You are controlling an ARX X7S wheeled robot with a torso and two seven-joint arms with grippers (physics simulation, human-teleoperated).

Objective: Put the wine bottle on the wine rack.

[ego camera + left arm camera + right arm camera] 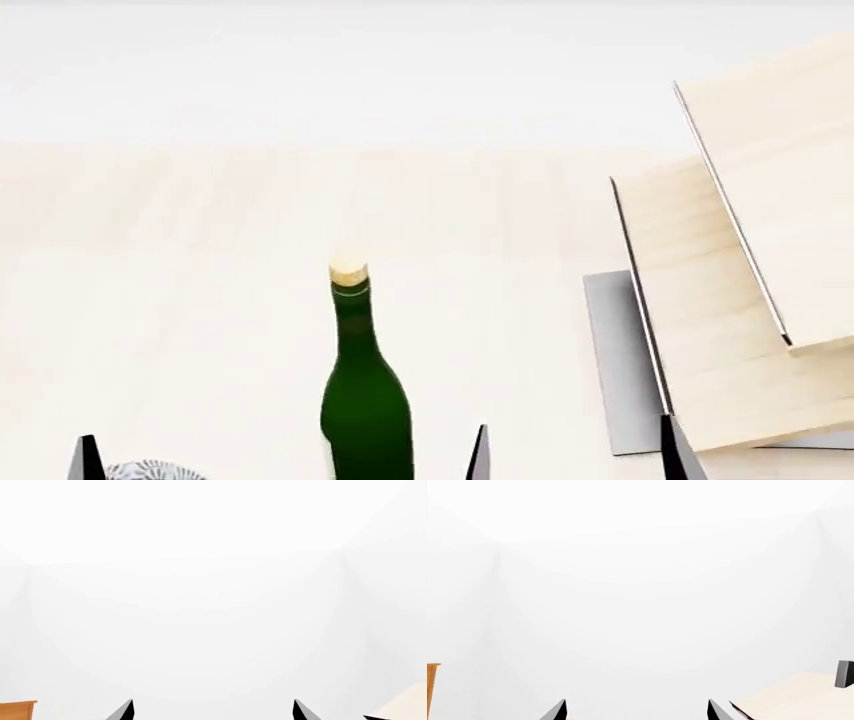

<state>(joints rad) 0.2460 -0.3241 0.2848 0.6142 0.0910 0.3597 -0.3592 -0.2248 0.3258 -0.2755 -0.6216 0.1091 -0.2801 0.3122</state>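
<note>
The wine bottle (363, 400) is glass, so likely heavy for its width, rigid, slick and breakable; being tall and narrow it probably tips easily. Best hold, I judge, is around the wide lower body, not the thin neck, with a firm squeeze since smooth glass can slide.

Look: dark green, slim, long neck, tan cork on top; label not visible from the head view. Stands upright on the pale wood desk (187, 300), near its front edge, about midway along. The wine rack (747, 280) sits toward the desk's right side, well apart from the bottle: tilted light wood slabs, thin dark edge strips, grey base plate.

Left gripper (212, 711) has its fingers spread wide, nothing between them. Right gripper (636, 711) likewise spread and empty. Both wrist views face blank white wall; bottle not touched.
</note>
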